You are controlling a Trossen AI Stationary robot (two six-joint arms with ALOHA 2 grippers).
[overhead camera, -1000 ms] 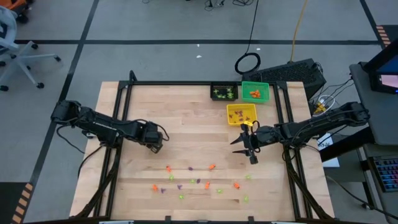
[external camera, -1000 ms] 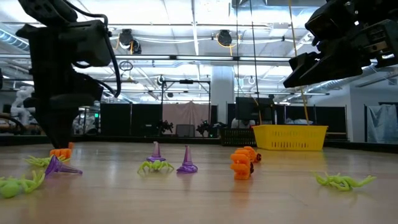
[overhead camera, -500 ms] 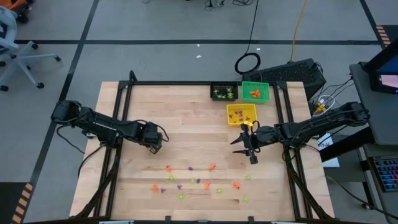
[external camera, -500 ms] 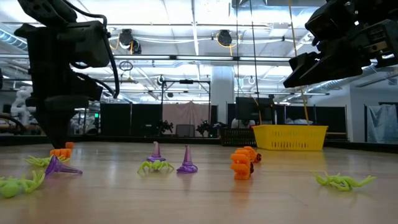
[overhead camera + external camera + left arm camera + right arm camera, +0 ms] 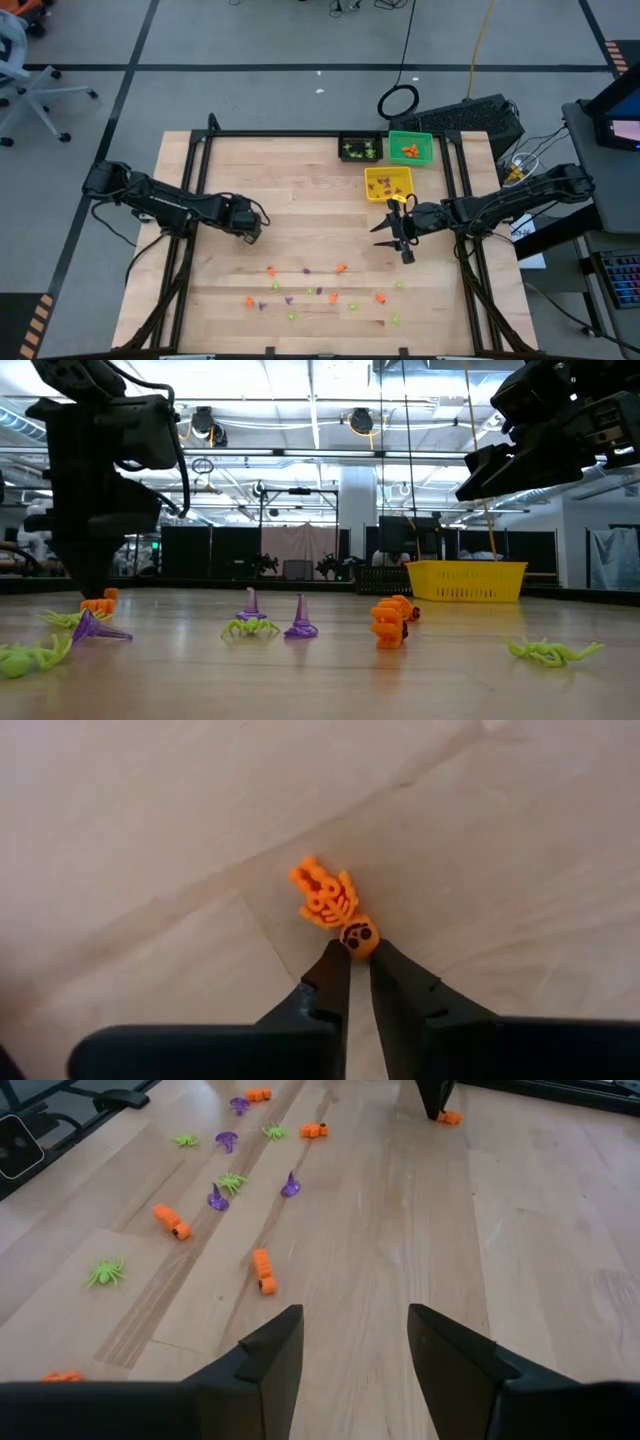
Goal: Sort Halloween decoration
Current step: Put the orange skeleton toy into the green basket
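I'm pinching with my left hand (image 5: 356, 956), fingers clamped on the head end of an orange skeleton trinket (image 5: 330, 901) that is lying flat on the table (image 5: 520, 840), left of centre. I'm judging this as the grasp step of one pick, with no lift showing yet. My right hand (image 5: 350, 1342) is hanging released and empty near the yellow bin (image 5: 388, 183), waiting. The rest of the Halloween decoration (image 5: 320, 291) is sitting scattered across the near half of the table, orange, purple and green mixed. Next I'm needing a straight lift, then a carry to the green bin (image 5: 410, 147), which is holding orange pieces; the grip looks thin, so slipping is a risk.
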